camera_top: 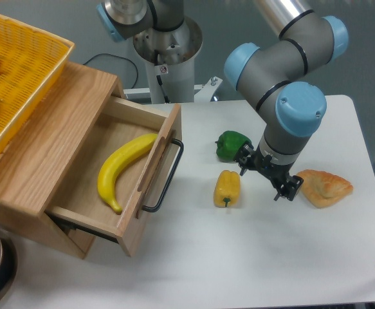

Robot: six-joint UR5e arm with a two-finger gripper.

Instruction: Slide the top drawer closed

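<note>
No writing can be read. The fingers (269, 177) hang open over the bench (251, 257). The top drawer (150, 187) stands pulled out, far to their left, with a banana (123, 168) inside. A yellow pepper (227, 188) and a green pepper (231, 145) lie between, a pastry (325, 187) just right.

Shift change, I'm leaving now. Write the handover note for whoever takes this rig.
Pincer: open, holding nothing, raised over the table between the green pepper and the pastry, well away from the drawer.
Top drawer: pulled out, a banana lying inside; black bar handle faces the arm.
Done: nothing yet.
Left: bring the pincer to the drawer front and push it shut. The yellow pepper lies in between.
</note>
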